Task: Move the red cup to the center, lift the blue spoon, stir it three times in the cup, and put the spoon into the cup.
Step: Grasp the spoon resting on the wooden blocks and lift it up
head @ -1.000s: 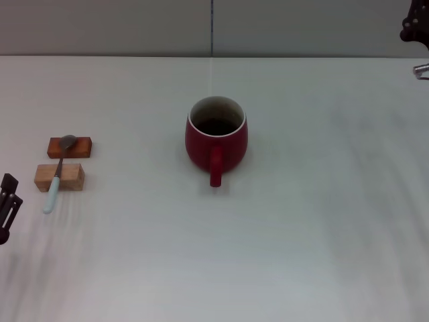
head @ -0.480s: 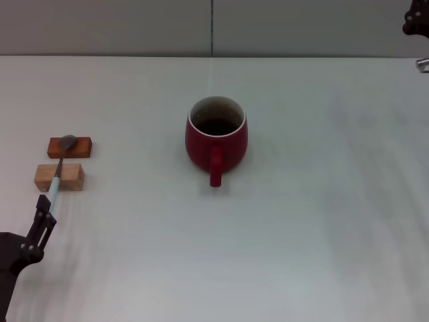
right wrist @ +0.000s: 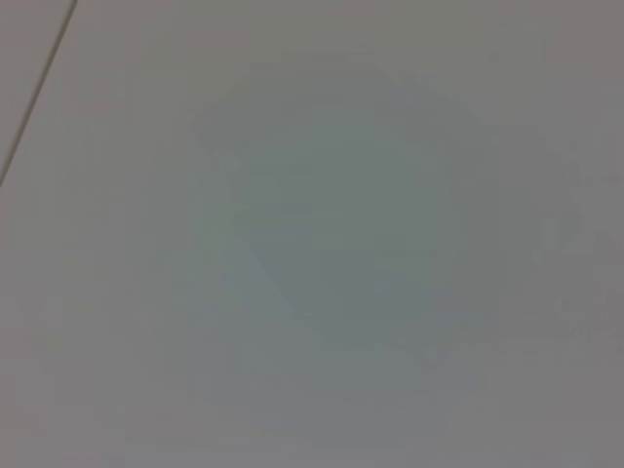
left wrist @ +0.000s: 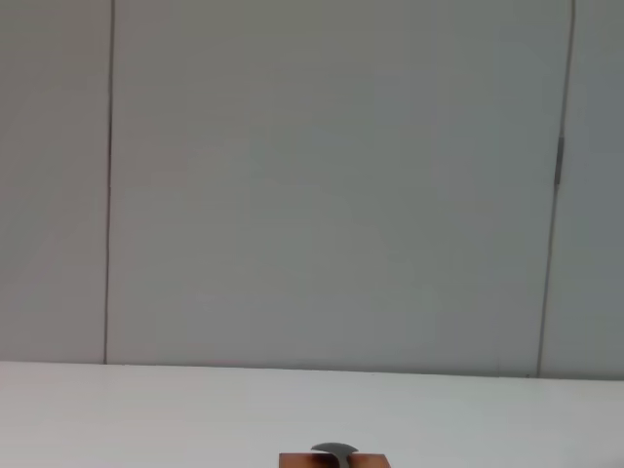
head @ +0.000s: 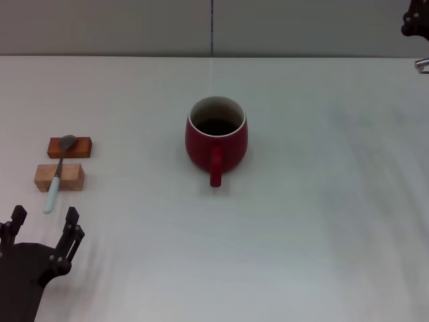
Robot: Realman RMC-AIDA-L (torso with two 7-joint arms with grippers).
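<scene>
The left end effector [head: 40,225] sits nearest the camera, low over the white surface [head: 322,221], with its two dark fingers [head: 69,231] spread apart and nothing between them. It is just on the near side of the blue spoon [head: 56,176], whose pale handle tip points toward it.

The spoon is the landmark for this step. It lies across two small wooden blocks: the handle is propped on the lighter block [head: 59,177], and the grey bowl rests on the darker reddish block [head: 69,147] just beyond. That leaves the handle raised off the surface between and ahead of the blocks. A good grasp would probably take the handle on the near side of the lighter block, with the fingers straddling it crosswise and closing only once it is centred. Coming in too far risks nudging the lighter block and rolling the spoon off.

The red cup [head: 216,137] stands upright well to the right of the spoon and a little beyond it, about mid-surface, with its loop handle turned toward the camera.

Farthest from the spoon, the right end effector [head: 417,30] is at the far right corner; I cannot tell its grip.
</scene>
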